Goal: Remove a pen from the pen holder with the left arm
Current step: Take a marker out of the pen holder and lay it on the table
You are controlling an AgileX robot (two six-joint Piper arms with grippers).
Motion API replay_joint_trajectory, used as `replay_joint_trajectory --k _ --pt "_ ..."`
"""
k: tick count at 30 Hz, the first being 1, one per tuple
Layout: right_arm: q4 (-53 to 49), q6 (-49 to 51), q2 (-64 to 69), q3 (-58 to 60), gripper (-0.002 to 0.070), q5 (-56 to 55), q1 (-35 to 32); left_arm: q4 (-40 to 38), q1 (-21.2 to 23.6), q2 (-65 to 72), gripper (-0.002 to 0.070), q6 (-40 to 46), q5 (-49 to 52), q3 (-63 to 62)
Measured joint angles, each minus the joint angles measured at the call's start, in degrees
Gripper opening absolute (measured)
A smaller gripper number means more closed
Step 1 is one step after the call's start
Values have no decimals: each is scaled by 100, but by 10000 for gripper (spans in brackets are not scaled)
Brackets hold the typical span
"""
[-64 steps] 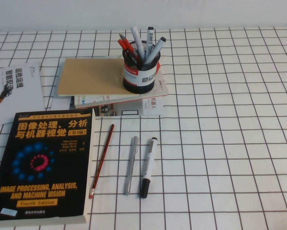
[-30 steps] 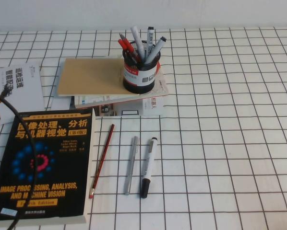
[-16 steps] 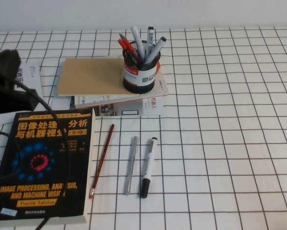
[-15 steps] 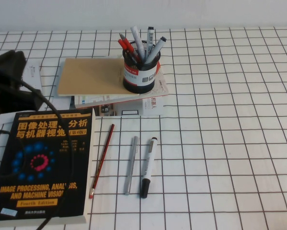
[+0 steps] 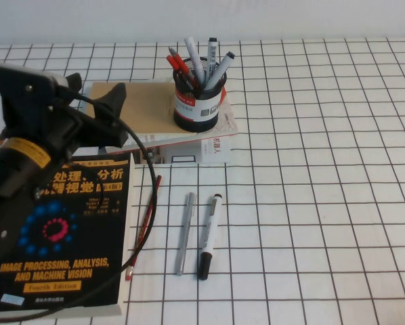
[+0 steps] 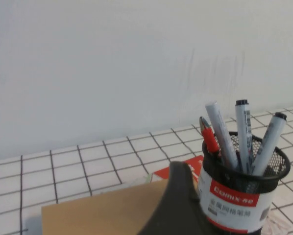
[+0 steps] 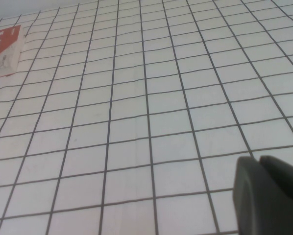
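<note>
Since half a second ago, the left arm has swung in from the left edge. High view: you see the left gripper [image 5: 95, 88] over the brown notebook [image 5: 148, 108], fingers apart and empty, short of the pen holder [image 5: 199, 112]. The holder stands on that notebook, its pens [image 5: 201, 57] inside.

Left wrist view: one finger [image 6: 178, 200] shows just before the pen holder [image 6: 239, 196].

Right wrist view: the right gripper [image 7: 260, 166], fingers together, hovers over the checked cloth [image 7: 136, 98].
</note>
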Motion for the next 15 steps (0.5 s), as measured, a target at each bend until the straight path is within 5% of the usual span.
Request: replay_joint_trajectory --k 15 --pt "0 0 0 0 -16 0 0 792 0 2284 499 -1230 -639 -2044"
